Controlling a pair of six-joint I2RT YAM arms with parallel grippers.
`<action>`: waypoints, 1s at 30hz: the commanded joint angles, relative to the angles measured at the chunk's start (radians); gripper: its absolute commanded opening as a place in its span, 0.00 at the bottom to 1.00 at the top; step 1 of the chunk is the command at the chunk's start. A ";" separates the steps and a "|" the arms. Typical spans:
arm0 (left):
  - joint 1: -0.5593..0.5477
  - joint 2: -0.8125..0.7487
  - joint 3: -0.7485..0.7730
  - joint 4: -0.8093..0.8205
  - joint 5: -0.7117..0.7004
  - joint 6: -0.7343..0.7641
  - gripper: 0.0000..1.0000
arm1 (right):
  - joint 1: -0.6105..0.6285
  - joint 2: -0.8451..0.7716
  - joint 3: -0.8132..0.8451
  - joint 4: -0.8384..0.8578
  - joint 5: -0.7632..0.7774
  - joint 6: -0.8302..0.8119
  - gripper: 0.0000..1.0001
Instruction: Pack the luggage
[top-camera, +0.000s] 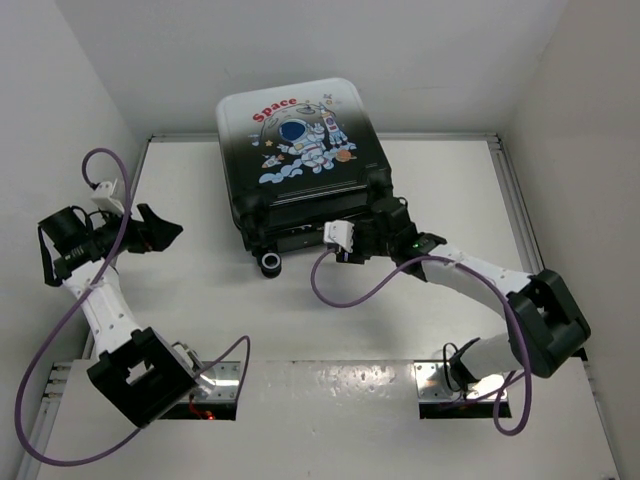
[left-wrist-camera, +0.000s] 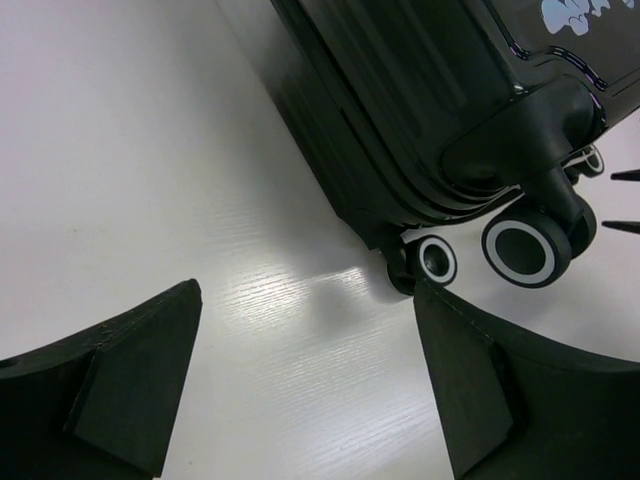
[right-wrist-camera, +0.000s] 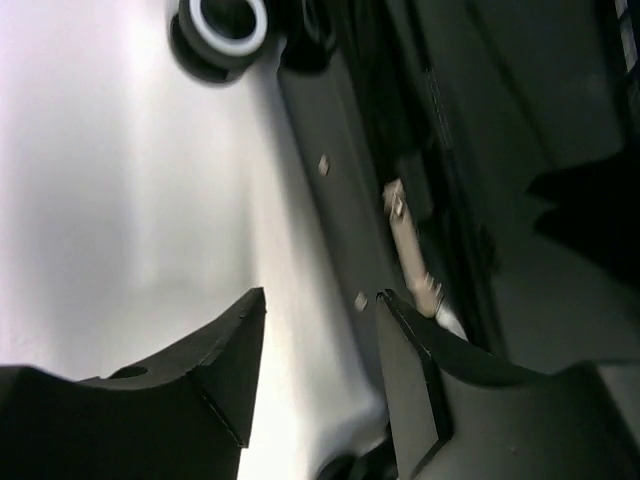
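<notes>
"While the bench lies white, where is the luggage?"
"Lid down, print up, at the far middle, wheels toward the arms."
"Left jaws?"
"Spread wide, well apart to its left, pinching nothing."
"Right jaws?"
"Half spread at its near edge, gripping nothing that shows. One wheel pokes out to their left."

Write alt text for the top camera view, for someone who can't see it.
A small hard-shell suitcase, white fading to black with a cartoon astronaut print, lies on a white table. The right gripper is at its near edge; the left gripper, open, hovers apart to the left.
</notes>
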 joint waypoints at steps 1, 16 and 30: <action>-0.024 -0.019 0.039 0.008 0.006 0.028 0.92 | 0.030 0.022 0.001 0.174 -0.032 -0.087 0.49; -0.061 -0.009 0.030 0.017 -0.024 0.038 0.92 | 0.018 0.127 0.079 0.227 0.012 -0.154 0.52; -0.061 0.001 0.030 0.045 -0.024 0.019 0.92 | -0.024 0.210 0.107 0.201 0.000 -0.257 0.37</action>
